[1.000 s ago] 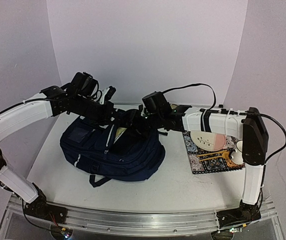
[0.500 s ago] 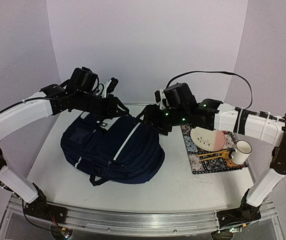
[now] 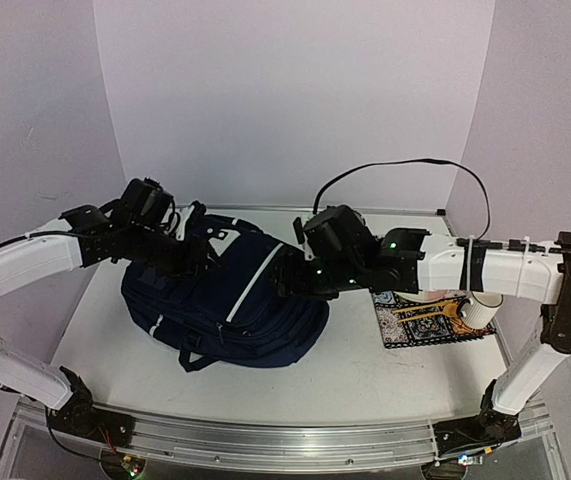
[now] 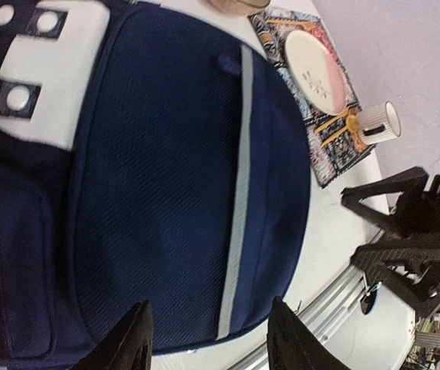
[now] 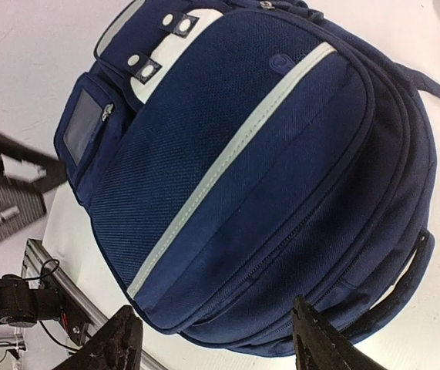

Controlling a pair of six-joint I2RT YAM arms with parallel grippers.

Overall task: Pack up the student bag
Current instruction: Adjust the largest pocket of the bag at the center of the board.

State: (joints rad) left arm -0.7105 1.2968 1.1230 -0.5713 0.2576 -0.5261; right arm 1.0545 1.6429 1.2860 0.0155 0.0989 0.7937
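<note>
The student bag [image 3: 215,310], a dark navy backpack with a grey stripe, lies flat on the table with its zippered front up. It fills the left wrist view [image 4: 158,193] and the right wrist view [image 5: 266,169]. My left gripper [image 3: 197,262] hovers over the bag's far left part, open, with nothing between its fingers [image 4: 212,347]. My right gripper [image 3: 287,283] hangs over the bag's right edge, open and empty too [image 5: 220,347]. A white patch with snaps [image 4: 42,69] shows near the bag's top.
A patterned mat [image 3: 430,320] lies right of the bag with a white ribbed mug [image 3: 477,310] on it. The plate [image 4: 316,65] on the mat shows in the left wrist view. The metal rail [image 3: 265,440] runs along the near edge.
The bag's front, open a second ago, now lies shut. My right gripper drew out, then came back over its right edge. My left gripper opened and dropped lower over the bag.
</note>
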